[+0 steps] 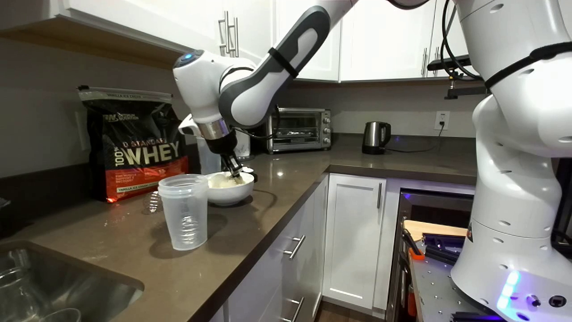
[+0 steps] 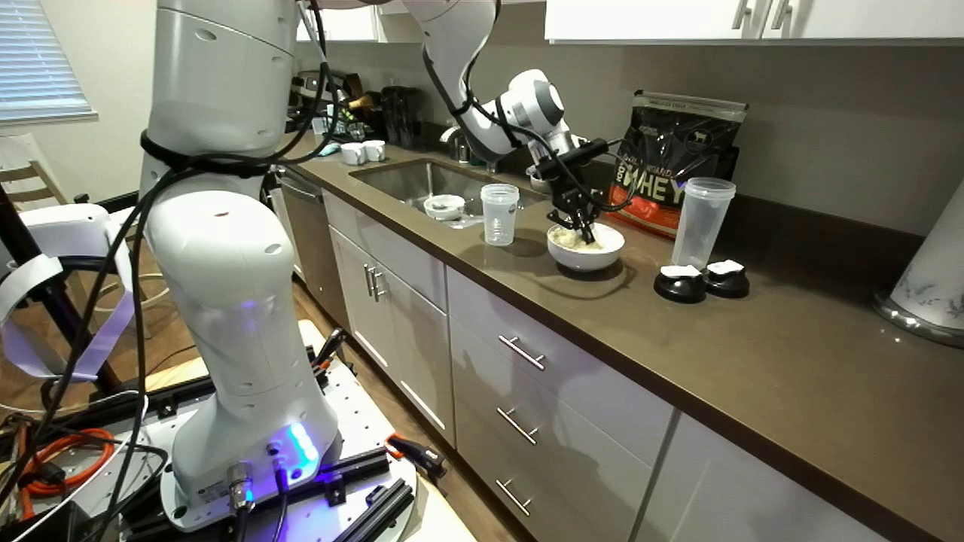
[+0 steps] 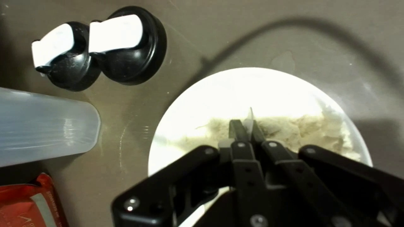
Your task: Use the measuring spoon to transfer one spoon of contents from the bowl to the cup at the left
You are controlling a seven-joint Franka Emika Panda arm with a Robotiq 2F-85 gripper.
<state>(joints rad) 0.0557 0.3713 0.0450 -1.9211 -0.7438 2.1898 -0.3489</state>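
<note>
One white, jointed robot arm (image 1: 263, 91) reaches over the smooth brown-grey counter (image 1: 290, 179) in an exterior view, its black two-fingered gripper (image 1: 235, 173) angled down into a wide, shallow, round white bowl (image 1: 230, 195). Pale cream, powdery contents (image 1: 220, 180) lie in the bowl. In the foreground a clear, translucent plastic cup (image 1: 184, 219), tapering towards its base, stands upright, slightly overlapping the bowl from this angle. Behind it stands a large black-and-red plastic whey bag (image 1: 138, 147).

In an exterior view the cup stands near the recessed steel sink (image 2: 403, 181), on the sink side of the bowl and apart from it. On the bowl's other side a translucent plastic shaker tumbler (image 2: 702, 222) stands upright just behind two round black plastic lids (image 2: 680, 288) with white tops. The gripper's fingertips are down inside the bowl; whether they touch the contents I cannot tell.

In the wrist view the gripper is narrow, its fingertips close together with the slim, pale measuring spoon (image 3: 249, 122) pinched between them. Only a thin sliver shows; which part, I cannot tell. Seen from above, it is over the contents, within the bowl's rim.
</note>
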